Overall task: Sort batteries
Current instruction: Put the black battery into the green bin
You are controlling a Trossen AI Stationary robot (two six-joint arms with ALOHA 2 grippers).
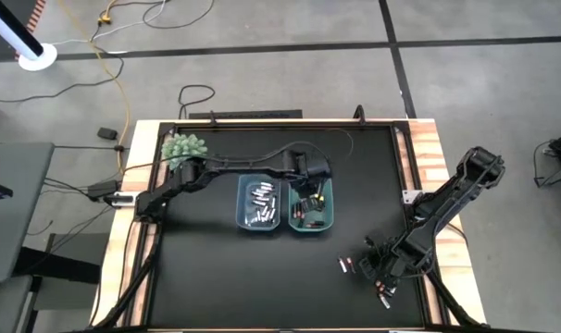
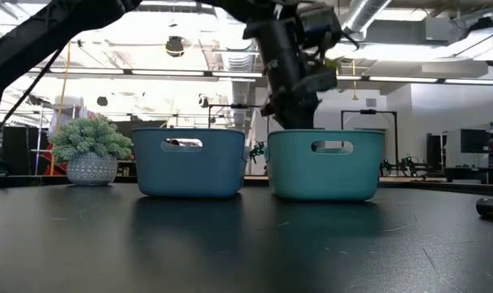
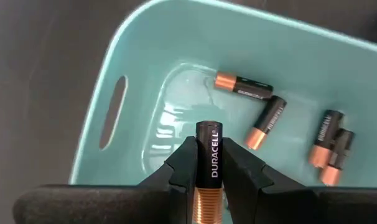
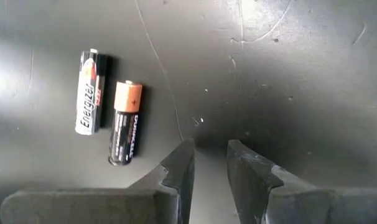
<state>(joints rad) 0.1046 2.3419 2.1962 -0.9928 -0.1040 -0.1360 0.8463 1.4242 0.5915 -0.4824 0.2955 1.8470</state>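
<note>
Drop-off step: left gripper (image 3: 208, 163) clamps a dark battery (image 3: 208, 155) above the teal bin (image 3: 135, 56). Next: release inside. Right gripper (image 4: 207, 165), empty, narrowly parted, near loose batteries (image 4: 125, 122) on table.

In the low view, the walls of the two blue bins (image 2: 189, 163) are hiding whatever is lying inside them, and the left gripper's (image 3: 207, 163) fingertips are sinking out of sight behind the teal bin (image 2: 326, 165). A dark battery (image 2: 492, 207) is being cut off by that view's edge. From above, the loose batteries (image 1: 346, 265) near the right gripper (image 4: 208, 163) are showing too small to tell apart.
</note>
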